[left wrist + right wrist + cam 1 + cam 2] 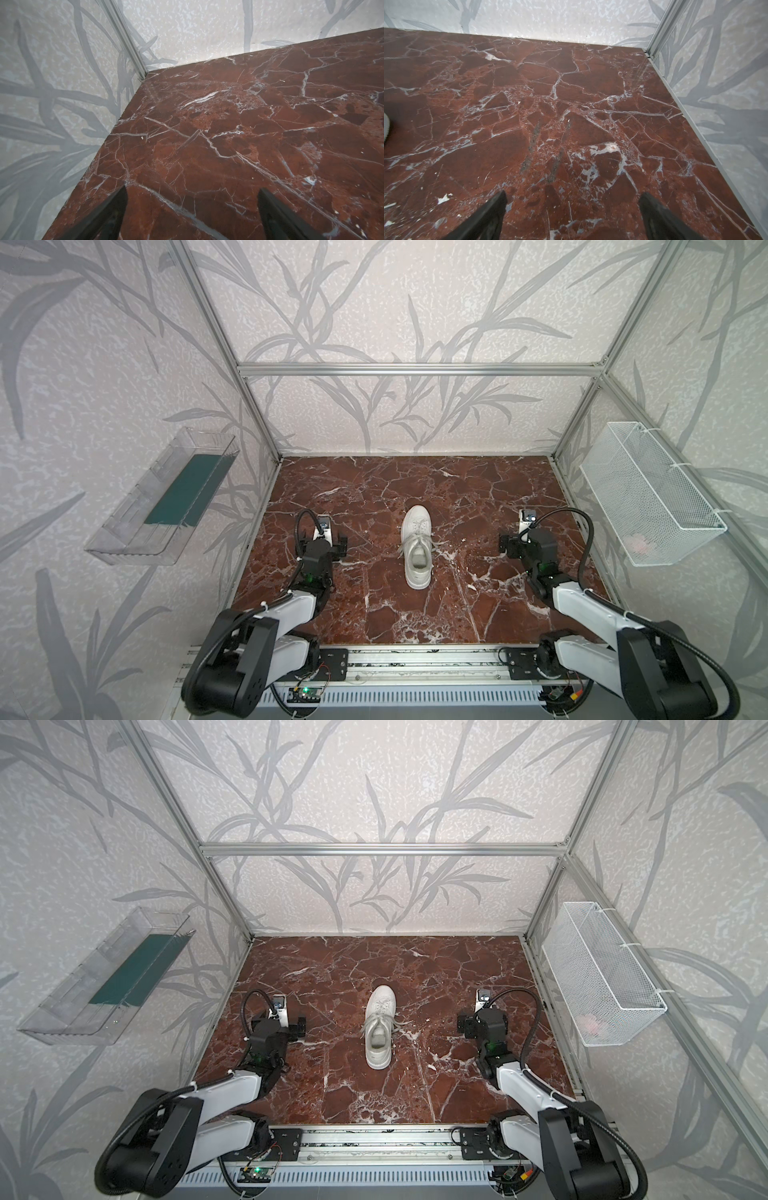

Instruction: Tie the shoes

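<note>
Both the left gripper (pixel 193 189) and right gripper (pixel 573 193) are hanging wide open, empty, the sneaker (pixel 417 549) lying between them; each should be pinching its nearer end of the laces (pixel 415 536).

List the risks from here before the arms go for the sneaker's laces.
The pale laces trail loose onto the white-veined marble table, so a grab may miss them. Nothing holds the sneaker; a pull may drag or tip it. The left claw and right claw, both open, flank it and may collide when converging.
</note>
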### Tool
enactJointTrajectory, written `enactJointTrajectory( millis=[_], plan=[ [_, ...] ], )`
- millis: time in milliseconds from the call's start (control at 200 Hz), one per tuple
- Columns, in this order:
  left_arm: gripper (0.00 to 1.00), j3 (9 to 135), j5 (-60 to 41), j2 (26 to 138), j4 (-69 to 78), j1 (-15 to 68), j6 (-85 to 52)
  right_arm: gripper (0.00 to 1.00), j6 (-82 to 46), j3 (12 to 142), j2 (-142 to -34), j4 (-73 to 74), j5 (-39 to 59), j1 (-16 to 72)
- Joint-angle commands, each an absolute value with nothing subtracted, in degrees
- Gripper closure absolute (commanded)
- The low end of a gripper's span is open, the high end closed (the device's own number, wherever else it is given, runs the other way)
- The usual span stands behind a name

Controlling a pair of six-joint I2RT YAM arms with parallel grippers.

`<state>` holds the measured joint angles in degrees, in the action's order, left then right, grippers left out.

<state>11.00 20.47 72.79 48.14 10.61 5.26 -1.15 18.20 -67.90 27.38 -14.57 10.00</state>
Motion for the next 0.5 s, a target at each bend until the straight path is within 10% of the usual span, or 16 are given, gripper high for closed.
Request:
enactJointTrajectory(
  millis=[0,375,495],
  plan=[
    [0.01,10.2,20.8,79.6,67.5,9.8,5.6,0.01,0.6,20.4,-73.0,37.9,-16.3,9.5],
    [0.01,12.1,19.0,94.0,78.8,6.9,4.6,0.01,3.3,18.3,-91.5,63.2,-12.4,7.7],
    [0.01,14.0,21.7,93.0,74.1,6.5,3.3,0.01,2.5,23.2,-87.5,47.0,-11.0,7.5]
  ],
)
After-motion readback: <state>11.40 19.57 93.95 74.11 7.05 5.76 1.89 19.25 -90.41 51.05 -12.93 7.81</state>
